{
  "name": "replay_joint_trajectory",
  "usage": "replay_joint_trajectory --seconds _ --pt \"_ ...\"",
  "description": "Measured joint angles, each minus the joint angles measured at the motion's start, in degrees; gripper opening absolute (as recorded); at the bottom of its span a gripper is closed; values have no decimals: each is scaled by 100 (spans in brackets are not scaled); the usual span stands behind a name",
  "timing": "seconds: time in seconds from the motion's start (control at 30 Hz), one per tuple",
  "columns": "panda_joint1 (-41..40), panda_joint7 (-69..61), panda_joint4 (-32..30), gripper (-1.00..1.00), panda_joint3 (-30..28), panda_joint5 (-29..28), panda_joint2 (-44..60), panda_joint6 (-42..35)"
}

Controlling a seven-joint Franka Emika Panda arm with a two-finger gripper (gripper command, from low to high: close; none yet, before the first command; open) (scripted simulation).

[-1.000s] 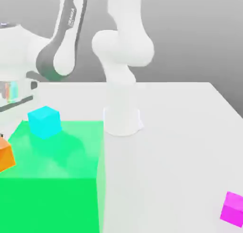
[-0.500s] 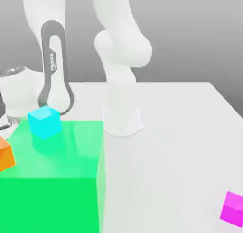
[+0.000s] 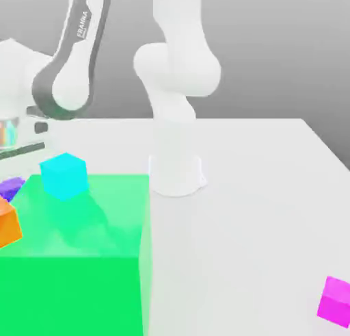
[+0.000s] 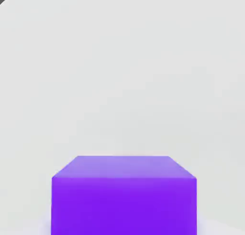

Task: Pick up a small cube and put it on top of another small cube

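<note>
- I now see the small cube [image 3: 11,187] beside the cyan cube [image 3: 64,175], above the orange cube [image 3: 8,222]; earlier it was hidden.
- Jaws are clamped on the small cube.

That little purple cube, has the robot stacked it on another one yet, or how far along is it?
Not stacked yet. The purple cube sits right under the hand camera, and the gripper is shut, apparently on it; in the exterior view it shows at the left edge. No cube sits on another. Still to do: carry it over to another small cube, perhaps the cyan cube, and set it on top.
</note>
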Motion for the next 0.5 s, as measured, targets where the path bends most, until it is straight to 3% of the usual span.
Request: replay_joint_trajectory --seconds 0.13,0.5 --pt "378 177 647 -100 264 368 -548 -953" --pt "450 2505 1087 -100 1218 -341 -1653 -3426"
